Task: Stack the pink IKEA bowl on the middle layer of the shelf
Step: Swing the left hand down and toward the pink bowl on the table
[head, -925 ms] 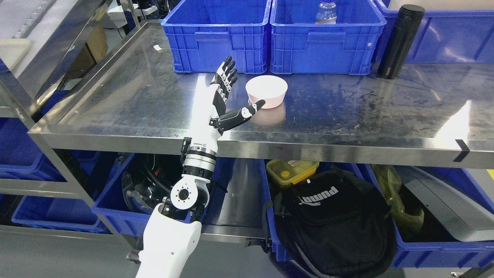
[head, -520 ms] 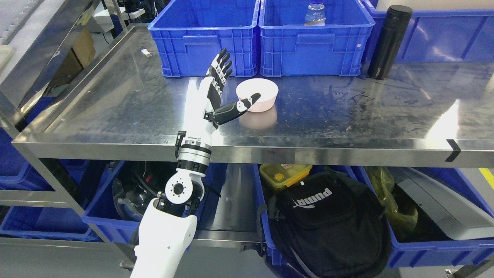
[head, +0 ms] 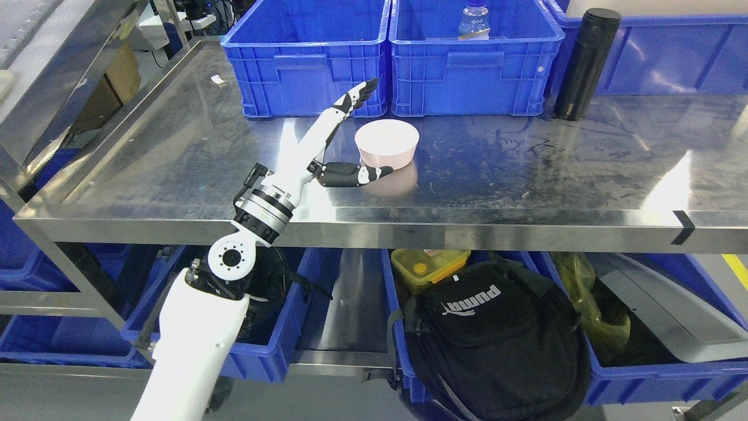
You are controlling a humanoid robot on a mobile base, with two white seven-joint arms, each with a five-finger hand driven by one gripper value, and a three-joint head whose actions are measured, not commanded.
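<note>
Left hand (head: pixel 327 149) open, pink bowl (head: pixel 387 143) just right of palm

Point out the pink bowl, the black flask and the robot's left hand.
pink bowl (head: pixel 386 144), head view, on the outer wall below the rim.
black flask (head: pixel 578 67), head view, on the middle of its upright body.
left hand (head: pixel 327 146), head view, on the palm, fingers spread beside the bowl.

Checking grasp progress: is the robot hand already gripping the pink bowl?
No. The left robot hand is open beside the pink bowl, fingers extended, and the bowl rests on the steel shelf.
</note>
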